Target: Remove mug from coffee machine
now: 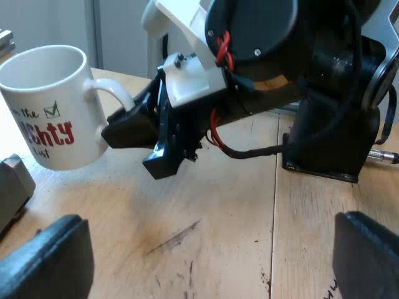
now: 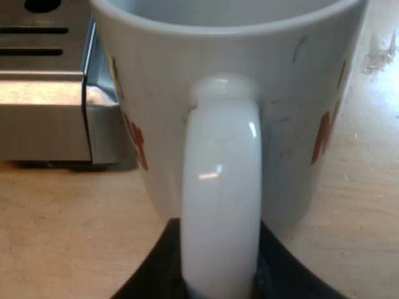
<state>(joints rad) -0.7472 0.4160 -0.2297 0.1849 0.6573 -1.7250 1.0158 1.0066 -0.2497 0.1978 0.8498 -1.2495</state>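
The right gripper is closed on the handle of the white mug, a black finger either side; the mug is upright over the wooden table, just beside the espresso machine. The left gripper gapes wide, holding nothing, near the mug.

- The left gripper hangs low over the table, its two black fingers spread wide apart.
- The right gripper, wrist angled downward, has its fingers clamped on the handle of the mug.
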